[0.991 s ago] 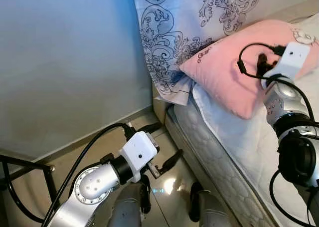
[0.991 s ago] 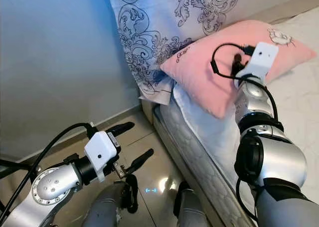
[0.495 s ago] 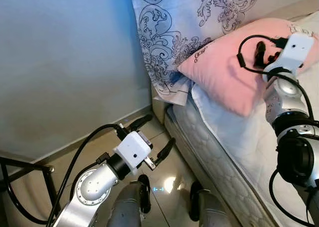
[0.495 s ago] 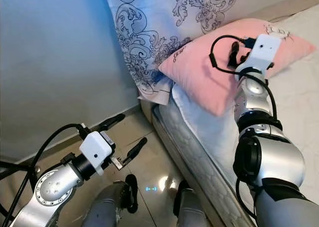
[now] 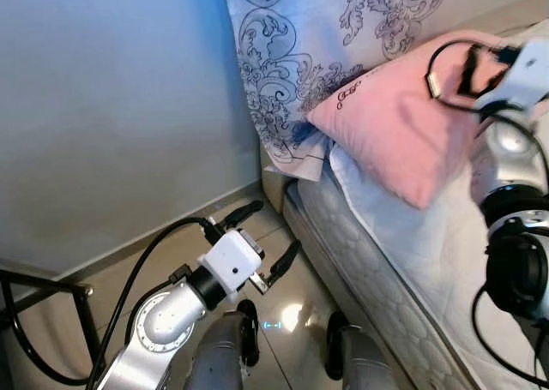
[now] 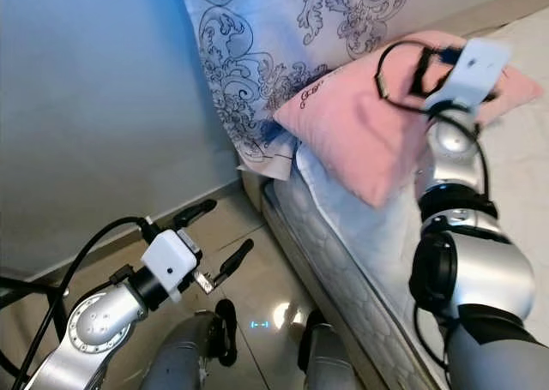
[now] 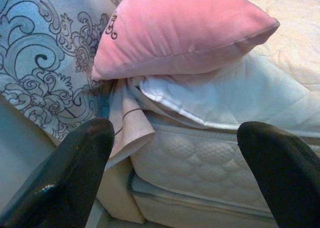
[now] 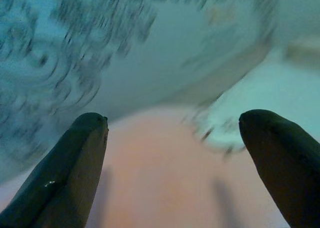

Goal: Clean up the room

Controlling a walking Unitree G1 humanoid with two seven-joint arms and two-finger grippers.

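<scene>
We're hovering right tool (image 8: 170, 138) over pink pillow (image 5: 403, 124), fingers spread wide, nothing gripped; wrist view blurring. Pillow is lying on bed (image 5: 412, 253), near head end, leaning against patterned hanging cloth, overlapping white sheet (image 7: 235, 95). We're holding left tool (image 5: 264, 240) low over tiled floor (image 5: 163, 244) beside bed, fingers (image 7: 65, 183) spread apart, empty, pointing toward mattress edge (image 7: 200, 158). Our legs (image 5: 223, 356) are standing on floor by bed frame. Blue wall (image 5: 111, 107) is rising at left.
</scene>
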